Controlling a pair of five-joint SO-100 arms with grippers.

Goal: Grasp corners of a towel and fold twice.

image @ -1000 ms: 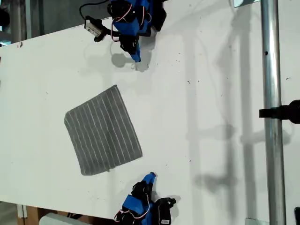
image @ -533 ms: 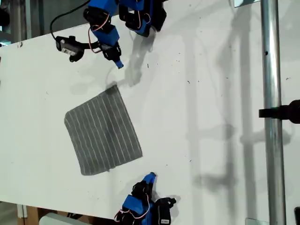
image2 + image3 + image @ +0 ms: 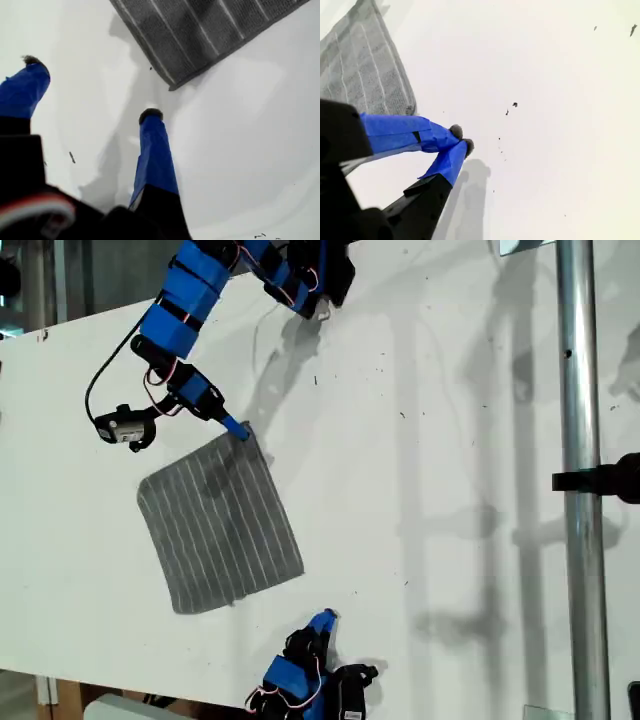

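The grey striped towel [image 3: 220, 525] lies flat on the white table [image 3: 450, 440], left of centre in the exterior view. My first gripper [image 3: 240, 430] reaches down from the far edge and stands open above the towel's far corner [image 3: 247, 427]. In the first wrist view that gripper [image 3: 87, 90] has its blue fingers [image 3: 152, 145] spread, with the corner [image 3: 172, 86] just past one tip and not between them. My second gripper [image 3: 322, 618] rests shut near the table's near edge. The second wrist view shows its tips [image 3: 461, 140] together beside another towel corner [image 3: 409, 109].
A metal pole [image 3: 578, 390] with a black clamp [image 3: 600, 480] runs down the exterior view's right. A black cable and wrist camera [image 3: 120, 427] hang off the first arm near the towel. Small dark specks [image 3: 514, 105] dot the table.
My first arm has swung out from the table's far edge toward the exterior view's left and now hovers above the towel's far corner. The second arm and the towel have not moved.
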